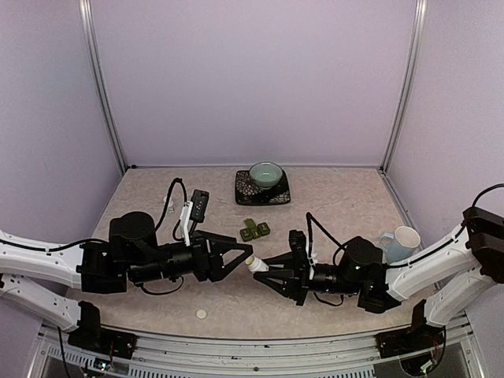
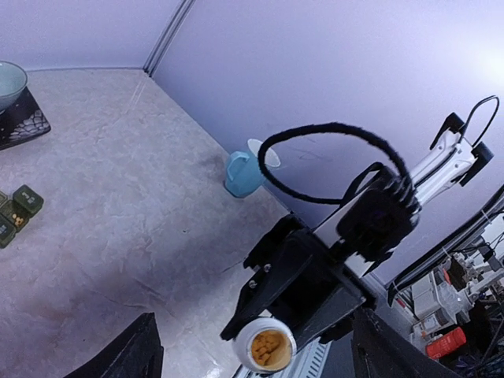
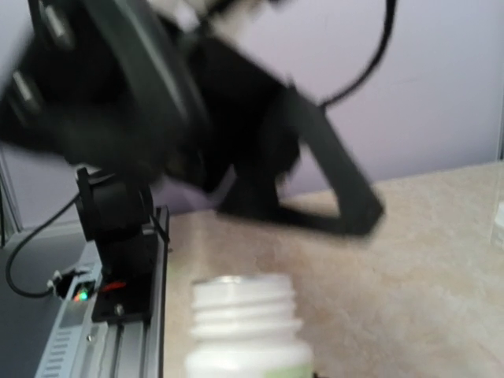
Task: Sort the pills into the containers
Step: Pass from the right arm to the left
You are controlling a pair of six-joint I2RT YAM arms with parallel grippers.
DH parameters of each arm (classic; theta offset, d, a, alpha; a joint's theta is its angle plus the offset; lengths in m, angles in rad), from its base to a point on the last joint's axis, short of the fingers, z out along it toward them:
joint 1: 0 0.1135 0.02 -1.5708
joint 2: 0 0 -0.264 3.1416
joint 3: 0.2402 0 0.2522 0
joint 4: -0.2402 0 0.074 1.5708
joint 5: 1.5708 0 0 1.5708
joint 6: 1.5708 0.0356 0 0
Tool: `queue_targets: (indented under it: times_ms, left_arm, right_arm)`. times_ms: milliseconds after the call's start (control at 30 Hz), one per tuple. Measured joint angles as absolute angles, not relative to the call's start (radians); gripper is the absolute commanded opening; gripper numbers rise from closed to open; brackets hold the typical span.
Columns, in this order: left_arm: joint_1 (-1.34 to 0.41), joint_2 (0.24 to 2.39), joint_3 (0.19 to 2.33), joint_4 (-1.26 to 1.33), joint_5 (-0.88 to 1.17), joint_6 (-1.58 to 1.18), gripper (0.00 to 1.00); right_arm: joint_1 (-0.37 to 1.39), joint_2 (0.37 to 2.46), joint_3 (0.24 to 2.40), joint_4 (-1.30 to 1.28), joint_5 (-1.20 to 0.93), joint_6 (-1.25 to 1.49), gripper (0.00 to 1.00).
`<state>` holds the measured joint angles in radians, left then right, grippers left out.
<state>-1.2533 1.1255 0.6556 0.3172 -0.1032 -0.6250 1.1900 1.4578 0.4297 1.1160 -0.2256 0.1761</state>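
Note:
My right gripper (image 1: pixel 273 272) is shut on a white pill bottle (image 1: pixel 258 266), tilted with its open mouth toward the left arm. In the left wrist view the bottle (image 2: pixel 246 340) shows orange pills (image 2: pixel 269 348) inside. The threaded neck of the bottle (image 3: pixel 246 323) fills the bottom of the right wrist view. My left gripper (image 1: pixel 246 258) stands open just in front of the bottle's mouth, its fingers (image 2: pixel 126 354) wide apart and touching nothing. The containers (image 1: pixel 255 229), a dark green strip of small compartments, lie on the table just beyond both grippers and appear as containers (image 2: pixel 16 211) at the left edge of the left wrist view.
A white cap (image 1: pixel 201 313) lies near the table's front edge. A pale blue mug (image 1: pixel 400 242) stands at the right. A teal bowl (image 1: pixel 266 174) sits on a dark patterned plate (image 1: pixel 244 193) at the back. The left arm's blurred finger (image 3: pixel 346 189) crosses the right wrist view.

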Motion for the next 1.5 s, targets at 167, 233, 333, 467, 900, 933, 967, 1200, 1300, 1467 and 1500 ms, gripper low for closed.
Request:
queue_targets:
  times_ms: [167, 233, 333, 467, 900, 933, 967, 1200, 1300, 1467, 1500]
  left_arm:
    - [-1.254, 1.118, 0.656, 0.360, -0.074, -0.627, 0.81]
    - [-1.254, 1.119, 0.656, 0.360, -0.064, -0.627, 0.81]
    - [-1.254, 1.136, 0.660, 0.356, -0.060, -0.627, 0.81]
    - [-1.254, 1.185, 0.678, 0.332, -0.056, -0.628, 0.75]
    - [-1.254, 1.212, 0.703, 0.318, -0.022, -0.628, 0.49]
    - [-1.253, 1.213, 0.706, 0.318, -0.021, -0.627, 0.47]
    - [-1.254, 1.214, 0.708, 0.318, -0.020, -0.628, 0.46]
    - [-1.254, 1.222, 0.710, 0.311, -0.015, -0.626, 0.54]
    - [-1.254, 1.228, 0.710, 0.308, -0.015, -0.627, 0.49]
    - [-1.254, 1.228, 0.710, 0.306, -0.015, -0.628, 0.35]
    - [-1.253, 1.228, 0.710, 0.307, -0.015, -0.630, 0.32]
  right_arm:
    - [1.190, 1.465, 0.430, 1.100, -0.223, 0.175, 0.19]
    - [1.190, 1.465, 0.430, 1.098, -0.223, 0.175, 0.19]
    - [1.190, 1.464, 0.430, 1.097, -0.221, 0.173, 0.19]
    - [1.190, 1.464, 0.434, 1.088, -0.221, 0.170, 0.19]
    - [1.190, 1.463, 0.448, 1.058, -0.212, 0.153, 0.19]
    - [1.190, 1.462, 0.448, 1.058, -0.210, 0.153, 0.19]
    - [1.190, 1.462, 0.448, 1.059, -0.208, 0.152, 0.19]
    - [1.190, 1.452, 0.448, 1.051, -0.197, 0.148, 0.19]
    - [1.190, 1.443, 0.448, 1.051, -0.196, 0.147, 0.19]
    - [1.190, 1.441, 0.448, 1.050, -0.193, 0.147, 0.19]
    - [1.190, 1.441, 0.448, 1.050, -0.193, 0.147, 0.19]
